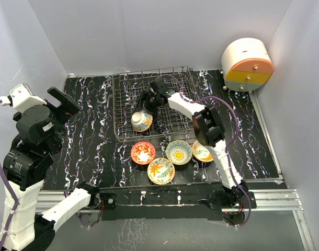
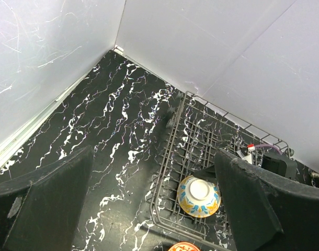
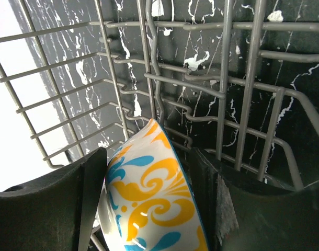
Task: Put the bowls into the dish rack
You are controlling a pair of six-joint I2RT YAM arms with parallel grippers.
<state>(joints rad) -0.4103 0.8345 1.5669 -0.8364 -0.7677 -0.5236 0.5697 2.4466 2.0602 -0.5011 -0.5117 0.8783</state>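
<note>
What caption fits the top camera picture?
Right claw is open around a blue-and-yellow painted ceramic bowl inside the dark grey wire dish rack; four painted bowls wait beside it.

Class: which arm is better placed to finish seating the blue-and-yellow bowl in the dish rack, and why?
Right. The right gripper is open around the bowl inside the dish rack; the left gripper hangs open over the table, beside the rack, touching nothing.

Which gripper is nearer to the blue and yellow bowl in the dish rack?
Right. The right gripper has its fingers around the bowl; the left gripper hangs well left of the dish rack.
</note>
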